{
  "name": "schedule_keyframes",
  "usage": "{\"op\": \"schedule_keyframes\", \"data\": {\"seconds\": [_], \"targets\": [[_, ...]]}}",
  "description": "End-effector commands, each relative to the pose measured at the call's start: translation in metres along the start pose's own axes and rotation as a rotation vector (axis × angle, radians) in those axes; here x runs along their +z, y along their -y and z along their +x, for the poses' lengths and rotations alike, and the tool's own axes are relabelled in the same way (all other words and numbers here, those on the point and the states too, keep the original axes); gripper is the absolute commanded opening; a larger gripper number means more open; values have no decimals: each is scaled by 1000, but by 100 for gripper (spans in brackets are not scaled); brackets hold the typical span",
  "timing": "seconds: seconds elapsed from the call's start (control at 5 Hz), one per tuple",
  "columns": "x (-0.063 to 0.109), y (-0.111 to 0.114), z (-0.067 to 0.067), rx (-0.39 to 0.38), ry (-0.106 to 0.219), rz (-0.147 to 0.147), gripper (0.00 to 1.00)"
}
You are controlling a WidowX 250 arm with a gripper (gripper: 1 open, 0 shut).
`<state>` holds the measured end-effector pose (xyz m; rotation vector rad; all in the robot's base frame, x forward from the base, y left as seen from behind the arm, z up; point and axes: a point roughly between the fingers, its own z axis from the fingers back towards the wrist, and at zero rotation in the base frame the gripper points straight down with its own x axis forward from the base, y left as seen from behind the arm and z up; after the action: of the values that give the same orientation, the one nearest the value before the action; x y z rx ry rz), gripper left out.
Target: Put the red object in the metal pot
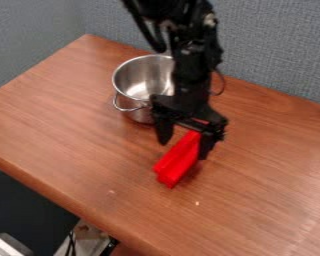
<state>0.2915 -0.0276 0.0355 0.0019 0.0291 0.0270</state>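
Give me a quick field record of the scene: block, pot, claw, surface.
red object: held tilted up by the claw, not in the pot
metal pot: upright, behind and left of the block, nothing visible inside it
claw: closed, pointing down, holding the block's far end
table: brown wood
task state: block not yet in pot
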Motion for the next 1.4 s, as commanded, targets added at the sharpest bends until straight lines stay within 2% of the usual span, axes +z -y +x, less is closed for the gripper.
{"op": "schedule_keyframes", "data": {"seconds": [0.0,0.4,0.6,0.8,1.0,1.2], "targets": [[5,-3,21,98,35,27,100],[-17,-22,14,230,10,19,100],[-17,-33,12,297,20,13,100],[-3,-42,10,272,5,-15,100],[10,-50,7,240,-8,-39,0],[35,-56,14,105,-7,-49,0]]}}
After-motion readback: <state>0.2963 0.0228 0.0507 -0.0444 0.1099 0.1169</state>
